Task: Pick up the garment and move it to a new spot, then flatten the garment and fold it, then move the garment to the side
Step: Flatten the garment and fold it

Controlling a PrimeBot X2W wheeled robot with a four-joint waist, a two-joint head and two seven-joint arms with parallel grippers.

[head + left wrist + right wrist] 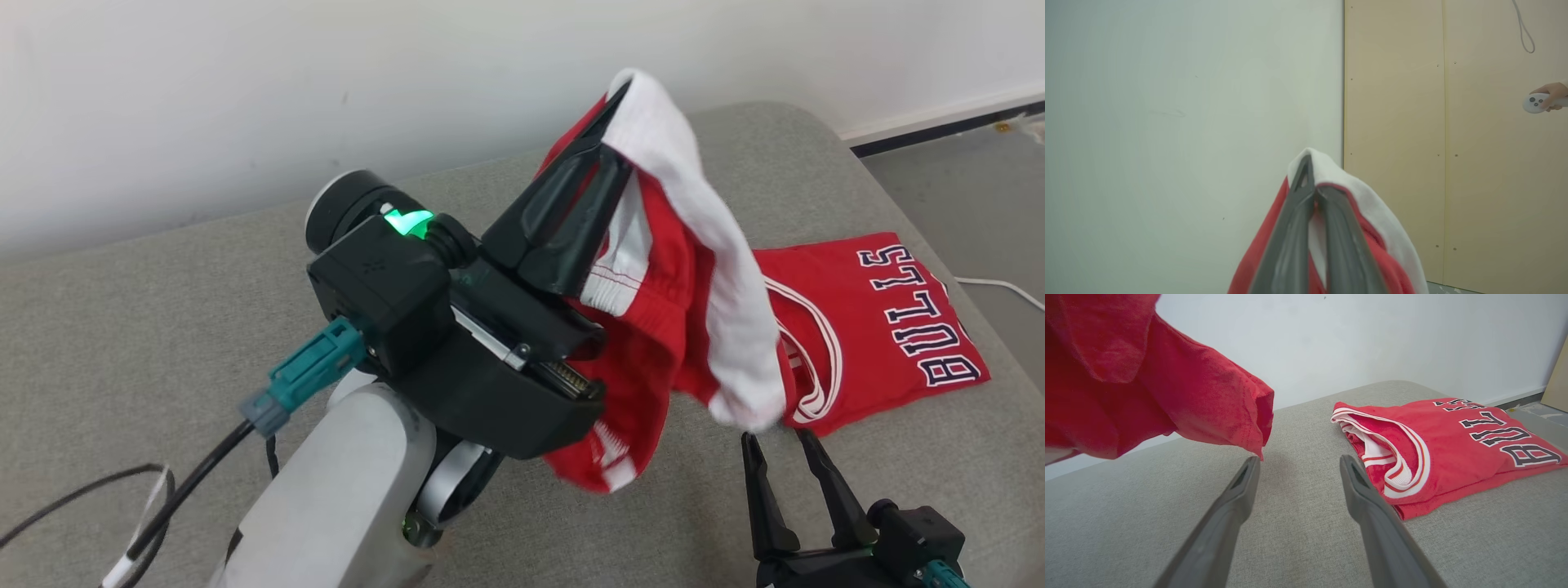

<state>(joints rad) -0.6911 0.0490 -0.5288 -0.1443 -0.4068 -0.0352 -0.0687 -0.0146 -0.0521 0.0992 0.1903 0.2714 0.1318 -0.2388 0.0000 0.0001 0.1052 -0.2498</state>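
1. Moving step: the left jaws are clenched on the red-and-white garment (669, 327), which hangs above the bench (163, 327).
2. The right jaws gape empty below it.
3. Next, probably: lay it on bare bench, apart from the folded jersey (882, 327).

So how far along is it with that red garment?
Pickup looks done: the left gripper is shut on the red and white garment, hanging crumpled above the grey cushion. The move is in hand. Setting down, flattening, folding and moving aside remain. The right gripper is open, low beside a folded Bulls jersey.
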